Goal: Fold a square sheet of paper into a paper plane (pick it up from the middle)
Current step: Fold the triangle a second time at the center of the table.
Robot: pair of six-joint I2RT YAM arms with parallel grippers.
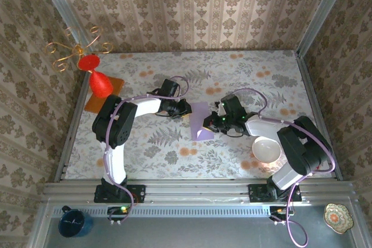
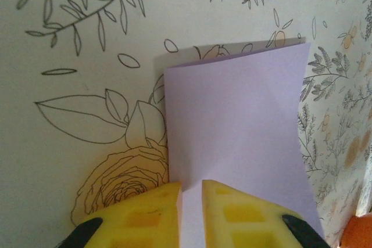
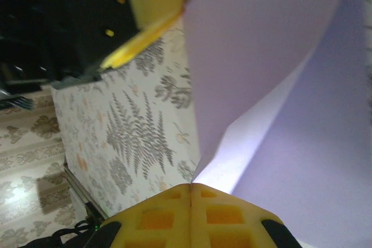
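My right gripper (image 3: 190, 191) was closed tight on one edge of the square sheet of paper (image 1: 200, 125). The sheet was at the middle of the table (image 1: 145, 155), between my two arms. My left gripper (image 2: 190, 204) had its jaws around another edge, with only a narrow gap between them and the paper inside it. I could not tell if they pinched it already. The sheet was very thin and light. It bent and curled where I held it, so I judged it could not keep its own shape and would crease or tear under a hard pull. I thought a flat, gentle pinch near the edge was the best hold.
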